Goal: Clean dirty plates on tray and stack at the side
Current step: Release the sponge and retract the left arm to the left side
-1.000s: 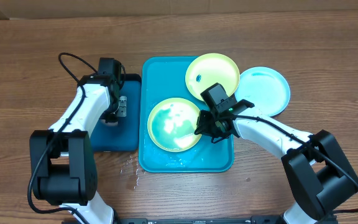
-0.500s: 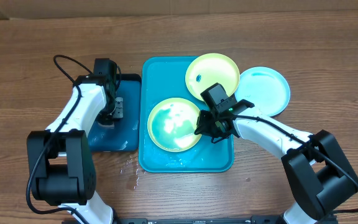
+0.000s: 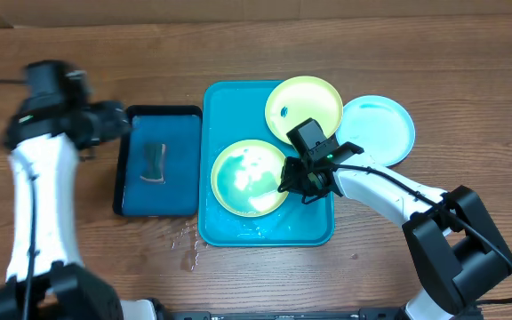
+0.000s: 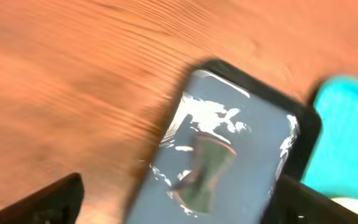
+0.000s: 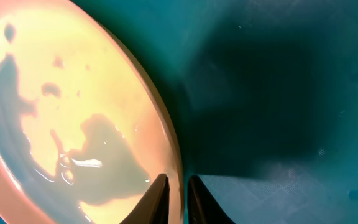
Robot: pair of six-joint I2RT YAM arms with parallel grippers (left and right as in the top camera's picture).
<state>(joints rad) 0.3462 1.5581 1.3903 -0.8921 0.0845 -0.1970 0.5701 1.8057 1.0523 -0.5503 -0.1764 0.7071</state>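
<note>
The turquoise tray (image 3: 314,222) holds a wet pale yellow-green plate (image 3: 249,176), which fills the left of the right wrist view (image 5: 61,106). My right gripper (image 3: 290,182) is shut on that plate's right rim, one finger on each side (image 5: 177,196). A second yellow-green plate (image 3: 304,107) with a small blue smear rests over the tray's far right corner. A light blue plate (image 3: 376,129) lies on the table to the right of the tray. My left gripper (image 3: 105,123) is open and holds nothing, off the left edge of the small dark tray (image 4: 182,208).
A dark-blue, black-rimmed tray (image 3: 176,191) lies left of the turquoise one, with a small grey-green scrubbing pad (image 3: 154,162) lying in water (image 4: 207,168). Water drops (image 3: 188,244) sit on the wooden table near the turquoise tray's front left corner.
My left gripper opened, let go of the pad in the dark tray, and swung up and left off it. The right arm and the plates have not moved.
</note>
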